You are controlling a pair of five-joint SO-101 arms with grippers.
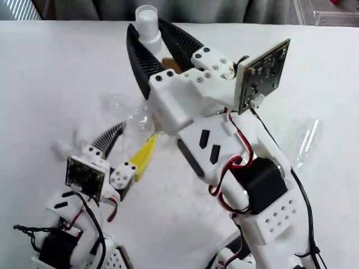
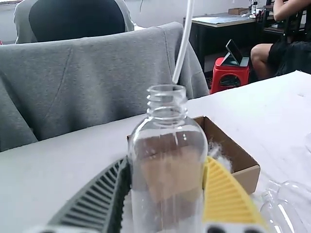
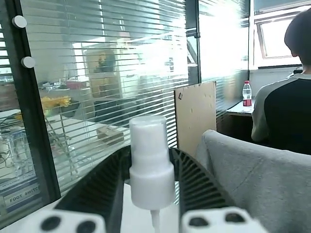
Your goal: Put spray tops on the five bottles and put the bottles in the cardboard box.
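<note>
I am judging the job to be at an early stage: my left hand (image 2: 166, 170) is pinching a clear, round-shouldered plastic bottle (image 2: 165, 145) upright just in front of the cardboard box (image 2: 238, 160), its threaded neck uncapped. My right hand (image 1: 147, 33) is gripping the white, smooth cylindrical spray top (image 3: 148, 136) above it, and the thin translucent dip tube (image 2: 183, 43) is reaching the neck's mouth. Another glossy clear bottle (image 2: 286, 204) is lying uncapped on the matte white desk (image 1: 50, 67). I am reckoning that capping and boxing are both waiting to be done.
</note>
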